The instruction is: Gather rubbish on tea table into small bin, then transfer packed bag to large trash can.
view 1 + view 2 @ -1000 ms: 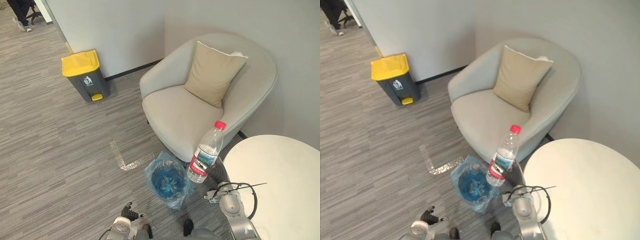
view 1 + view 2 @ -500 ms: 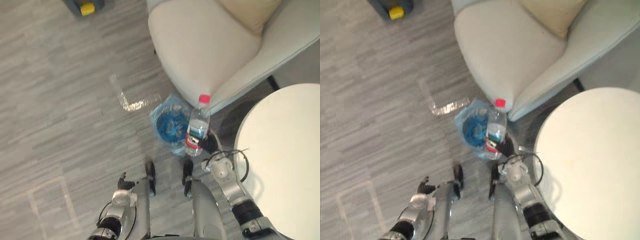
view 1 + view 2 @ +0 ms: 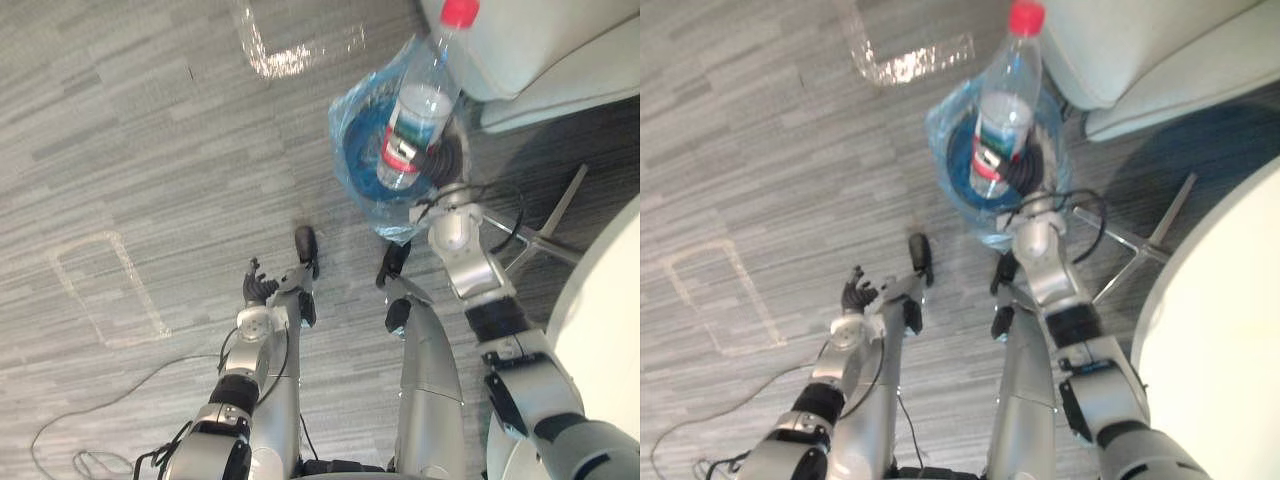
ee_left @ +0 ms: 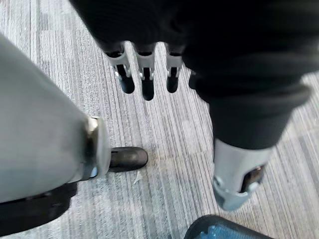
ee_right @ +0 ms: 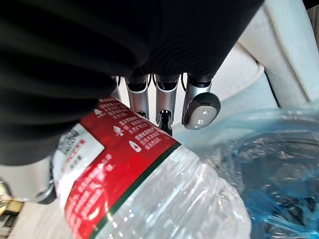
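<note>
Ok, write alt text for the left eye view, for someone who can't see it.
The robot's right hand grips a clear, red-capped water bottle above a small bin lined with a blue bag on the grey floor. Its left hand hangs open and empty nearer the robot; a pale armchair stands just beyond the bin.

Clear red-capped bottle (image 3: 420, 105) tilted over blue-bagged small bin (image 3: 350, 130)
</note>
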Robot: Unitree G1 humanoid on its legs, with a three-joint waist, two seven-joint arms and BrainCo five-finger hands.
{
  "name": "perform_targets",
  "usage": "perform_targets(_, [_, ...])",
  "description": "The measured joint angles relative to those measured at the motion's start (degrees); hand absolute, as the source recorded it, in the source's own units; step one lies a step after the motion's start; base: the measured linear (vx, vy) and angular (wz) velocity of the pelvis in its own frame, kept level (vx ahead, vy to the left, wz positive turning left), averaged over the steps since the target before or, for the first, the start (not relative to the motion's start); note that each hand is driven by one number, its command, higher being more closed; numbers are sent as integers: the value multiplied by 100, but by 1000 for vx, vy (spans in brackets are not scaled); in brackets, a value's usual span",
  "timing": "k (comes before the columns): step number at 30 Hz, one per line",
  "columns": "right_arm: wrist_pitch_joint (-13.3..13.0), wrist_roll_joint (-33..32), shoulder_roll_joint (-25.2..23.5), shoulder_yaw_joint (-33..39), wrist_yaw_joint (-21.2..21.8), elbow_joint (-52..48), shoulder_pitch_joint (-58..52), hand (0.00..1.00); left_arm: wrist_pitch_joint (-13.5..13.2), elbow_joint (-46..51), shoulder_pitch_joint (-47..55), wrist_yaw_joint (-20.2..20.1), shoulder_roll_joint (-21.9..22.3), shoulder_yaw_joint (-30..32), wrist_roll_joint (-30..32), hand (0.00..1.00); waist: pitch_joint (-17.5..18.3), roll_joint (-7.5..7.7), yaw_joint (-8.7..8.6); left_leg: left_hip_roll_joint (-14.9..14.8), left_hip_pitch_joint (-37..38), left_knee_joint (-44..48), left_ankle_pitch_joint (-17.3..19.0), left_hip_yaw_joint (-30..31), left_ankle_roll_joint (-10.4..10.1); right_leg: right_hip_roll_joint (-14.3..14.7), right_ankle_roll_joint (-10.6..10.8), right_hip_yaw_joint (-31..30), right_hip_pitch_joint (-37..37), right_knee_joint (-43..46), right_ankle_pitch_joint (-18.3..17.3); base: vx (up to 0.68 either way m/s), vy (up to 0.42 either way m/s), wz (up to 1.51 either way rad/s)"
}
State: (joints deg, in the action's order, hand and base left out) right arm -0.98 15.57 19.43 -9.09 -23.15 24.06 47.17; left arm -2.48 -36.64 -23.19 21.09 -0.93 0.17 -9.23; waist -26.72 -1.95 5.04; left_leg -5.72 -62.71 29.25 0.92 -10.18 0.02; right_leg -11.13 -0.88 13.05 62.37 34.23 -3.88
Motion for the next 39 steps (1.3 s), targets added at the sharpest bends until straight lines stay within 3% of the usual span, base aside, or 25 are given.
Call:
perform_targets(11, [72,-223,93,596,-159,1022,475,100,-128,56,-85,-1,16,-7,-108,0,14,1,111,-16,-609,312,119,-12,14,-139,-13,75,566,379,-158,2,-2,8])
perform_targets(12, [77,-223,94,625,-171,1199,544,0,-163,50,-97,-2,14,-8,-109,0,15,-2,109,-18,-676,340,103,2,38,-138,-11,87,618,388,-160,0,0,0])
perform_targets(27, [117,-144,-139,705,-221,1426,199,0,-202,3,-206,-4,6,-10,-104,0,57,5,88,-188,-847,645,140,-19,41,-19,-62,27,790,563,-183,-42,-18,-6])
perform_targets(35, [123,551,-184,234,-157,480,-572,0,-176,9,-199,-6,-15,-12,-102,0,59,9,-8,-327,-824,751,159,-54,28,111,-100,-9,756,514,-134,-41,-24,-10])
perform_targets(39, [120,1199,-184,-56,-3,210,-905,0,-169,7,-143,-8,-46,-19,-90,0,103,91,-19,-425,-723,715,241,-200,26,216,10,-123,704,338,-47,-47,-17,-21])
